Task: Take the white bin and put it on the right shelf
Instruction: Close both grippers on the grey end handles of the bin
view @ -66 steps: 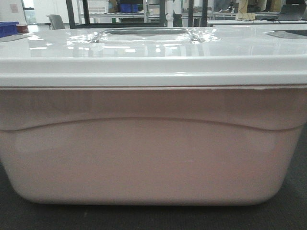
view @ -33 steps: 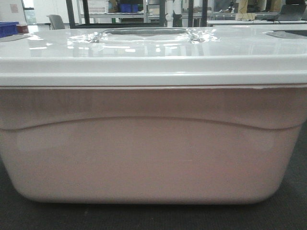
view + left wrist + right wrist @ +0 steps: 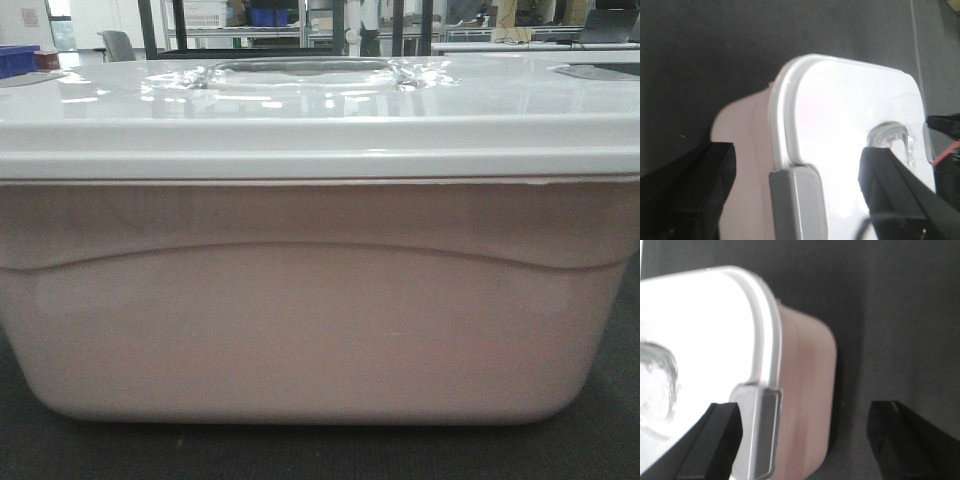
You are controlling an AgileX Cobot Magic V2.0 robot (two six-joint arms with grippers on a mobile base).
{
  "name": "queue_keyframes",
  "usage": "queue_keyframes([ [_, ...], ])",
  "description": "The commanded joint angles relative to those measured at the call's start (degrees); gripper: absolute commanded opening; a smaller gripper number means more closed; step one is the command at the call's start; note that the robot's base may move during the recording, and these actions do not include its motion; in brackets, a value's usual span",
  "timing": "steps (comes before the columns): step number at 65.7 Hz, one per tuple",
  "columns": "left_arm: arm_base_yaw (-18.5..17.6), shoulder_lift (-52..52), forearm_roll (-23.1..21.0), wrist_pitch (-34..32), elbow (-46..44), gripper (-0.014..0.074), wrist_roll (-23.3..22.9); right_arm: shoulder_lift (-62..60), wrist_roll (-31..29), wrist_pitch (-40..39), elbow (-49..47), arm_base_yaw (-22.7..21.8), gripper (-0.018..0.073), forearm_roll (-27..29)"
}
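Note:
The white bin (image 3: 320,330) fills the front view: pinkish tub with a curved ridge under a glossy white lid (image 3: 320,110). It rests on a dark surface. In the left wrist view my left gripper (image 3: 797,195) is open, its black fingers (image 3: 700,190) straddling the bin's end rim and a grey latch (image 3: 800,200). In the right wrist view my right gripper (image 3: 805,440) is open too. One of its fingers (image 3: 715,440) is over the lid beside the other grey latch (image 3: 760,430), the other out over the dark surface. The right shelf is out of view.
Dark matting (image 3: 890,315) lies around the bin. Behind it in the front view are a blue crate (image 3: 15,58) at far left, a grey chair (image 3: 117,44), black uprights (image 3: 148,28) and tables with clutter.
The bin's bottom edge sits a touch higher in the front view than a second ago. Nothing else has visibly moved.

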Motion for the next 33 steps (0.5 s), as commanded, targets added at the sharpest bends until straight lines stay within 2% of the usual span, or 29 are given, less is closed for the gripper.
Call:
queue_keyframes([
  [1,0.16,-1.90,-8.92,5.60,1.26,0.0408,2.82,-3.06,-3.12,6.32,2.14,-0.31,0.0612,7.97],
  [5,-0.04,-2.17,-9.69,5.60,2.64,0.0408,3.49,-3.73,-3.32,6.32,3.61,-0.31,0.0612,8.02],
  [20,-0.58,-2.25,-6.96,5.70,6.49,0.0408,3.96,-4.37,-3.74,6.32,5.22,-0.31,0.0612,8.41],
  [25,-1.77,-2.25,-5.51,5.70,7.40,0.0407,4.67,-4.37,-3.97,6.32,5.22,-0.31,0.0612,9.29],
  [33,-4.63,-2.25,-5.97,4.94,8.00,0.0407,5.33,-4.37,-4.01,6.32,5.22,-0.04,0.0612,10.20],
])
